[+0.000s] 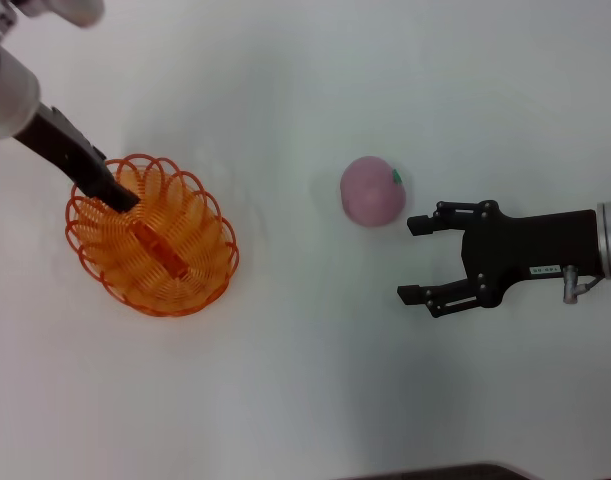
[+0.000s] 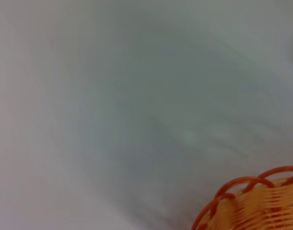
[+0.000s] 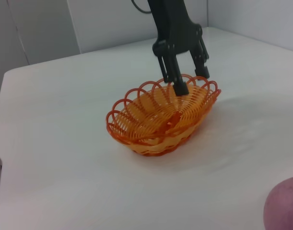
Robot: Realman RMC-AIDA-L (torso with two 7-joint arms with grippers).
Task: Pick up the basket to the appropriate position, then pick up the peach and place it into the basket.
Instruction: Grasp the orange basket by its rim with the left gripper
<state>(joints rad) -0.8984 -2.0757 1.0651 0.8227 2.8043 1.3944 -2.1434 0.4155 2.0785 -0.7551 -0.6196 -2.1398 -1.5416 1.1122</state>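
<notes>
On the white surface (image 1: 315, 380) we've got the basket (image 1: 155, 240) sitting over on our left side, and our left pincer (image 1: 120, 195) is at its rim at the far-left end. From the right wrist view it looks like one finger is inside the rim and the other outside, so we'd say it's straddling the wire loops, but whether it's actually pinching them tight we can't tell. Makes sense as a grip spot anyway: the scalloped edge is the easiest thing to grab for dragging or lifting the basket into place. In that view the basket looks tipped a bit, the gripped end higher, so it may be mid-lift.

The basket itself is an oval of orange wire coils with a flat orange strip along the bottom, nothing in it yet.

The peach (image 1: 372, 190) is well apart from the basket, toward the right, resting on the surface: round, pale pink, with a tiny green mark on one side.

Our right pincer (image 1: 417, 260) hangs just beside the peach, fingers spread wide, pointing left, holding nothing. Guessing it's waiting its turn.
</notes>
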